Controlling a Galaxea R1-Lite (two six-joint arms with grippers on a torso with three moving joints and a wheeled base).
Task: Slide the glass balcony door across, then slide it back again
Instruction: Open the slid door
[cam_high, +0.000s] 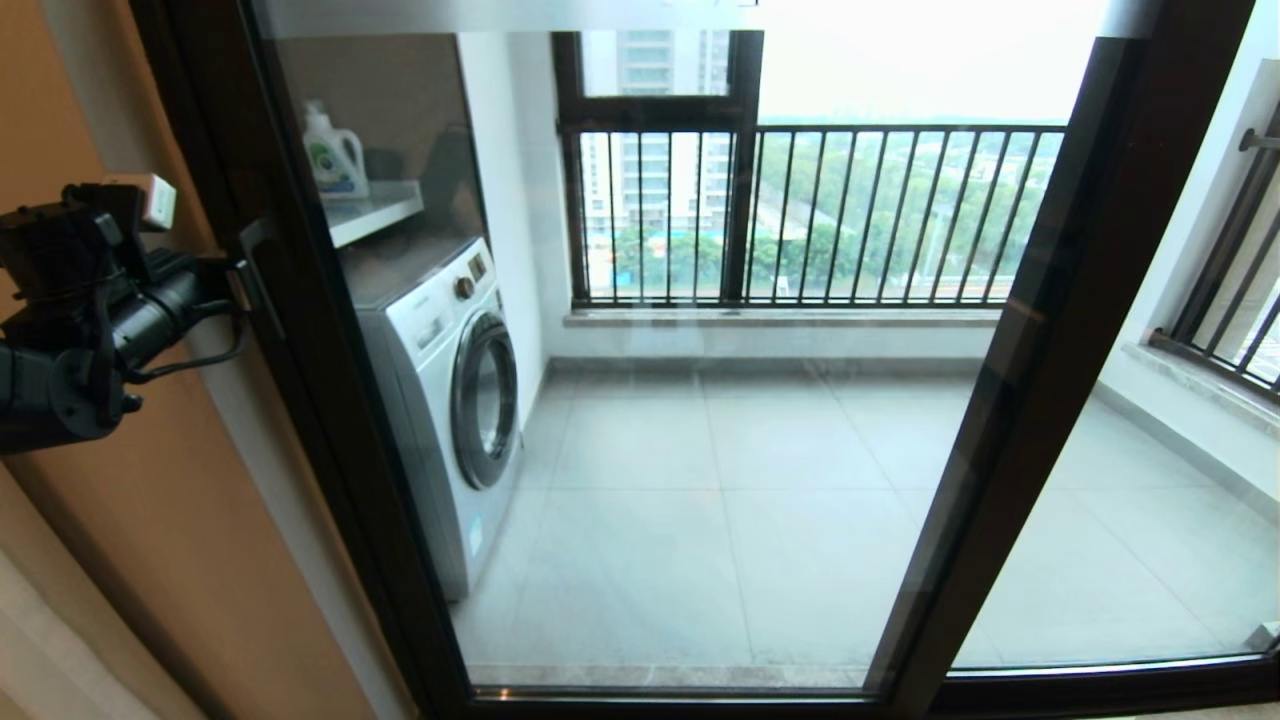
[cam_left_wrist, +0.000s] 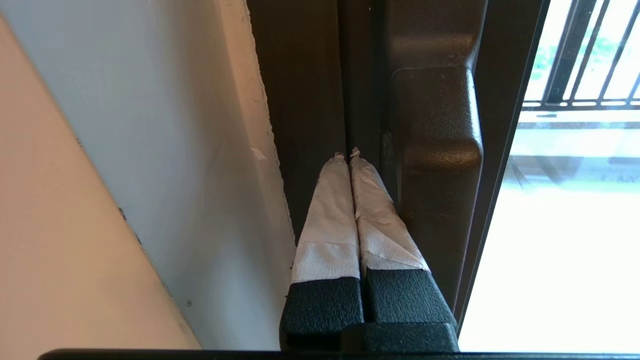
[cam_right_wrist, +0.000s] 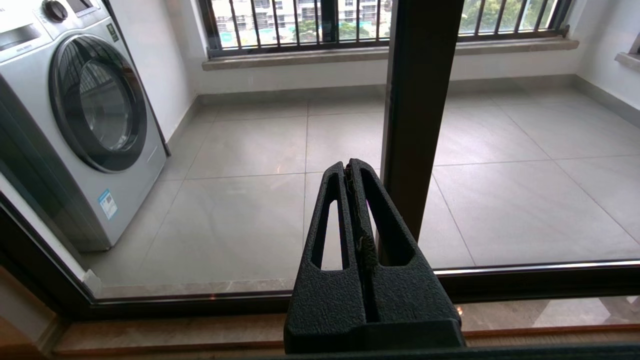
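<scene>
The glass balcony door (cam_high: 700, 450) fills the head view, its dark left stile (cam_high: 300, 330) standing against the wall. The slim dark pull handle (cam_high: 256, 280) sits on that stile. My left gripper (cam_high: 232, 272) reaches in from the left at handle height. In the left wrist view its tape-wrapped fingers (cam_left_wrist: 330, 210) are pressed together, empty, tips (cam_left_wrist: 348, 155) in the groove right beside the handle (cam_left_wrist: 435, 150). My right gripper (cam_right_wrist: 352, 165) is shut on nothing, low in front of the glass near the door's right stile (cam_right_wrist: 420, 100); it is out of the head view.
Behind the glass stand a white washing machine (cam_high: 450, 400), a detergent bottle (cam_high: 333, 155) on a shelf, and the black barred railing (cam_high: 850, 210). A second glass panel (cam_high: 1150, 540) lies to the right. The tan wall (cam_high: 120, 560) is at left, the floor track (cam_high: 700, 695) below.
</scene>
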